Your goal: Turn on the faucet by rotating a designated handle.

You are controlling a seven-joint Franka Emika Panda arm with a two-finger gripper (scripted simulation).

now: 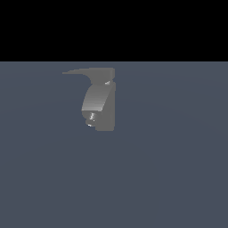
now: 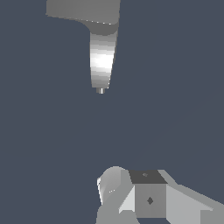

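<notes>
The faucet (image 1: 106, 100) is a small grey fixture with a boxy upright body, standing on the blue-grey floor left of centre in the exterior view. Its lighter curved spout (image 1: 95, 99) ends in a shiny nozzle (image 1: 91, 118). The handle (image 1: 79, 71) is a thin flat blade that sticks out from the top toward the exterior view's left and tapers to a point. The wrist view shows the spout (image 2: 101, 59), its nozzle (image 2: 100, 90) and a flat grey slab of the faucet (image 2: 83, 11). My gripper (image 2: 127, 190) is well apart from the faucet, its fingers together with nothing between them. No arm shows in the exterior view.
Bare blue-grey floor (image 1: 169, 169) surrounds the faucet on all sides, under a black band of background (image 1: 114, 26).
</notes>
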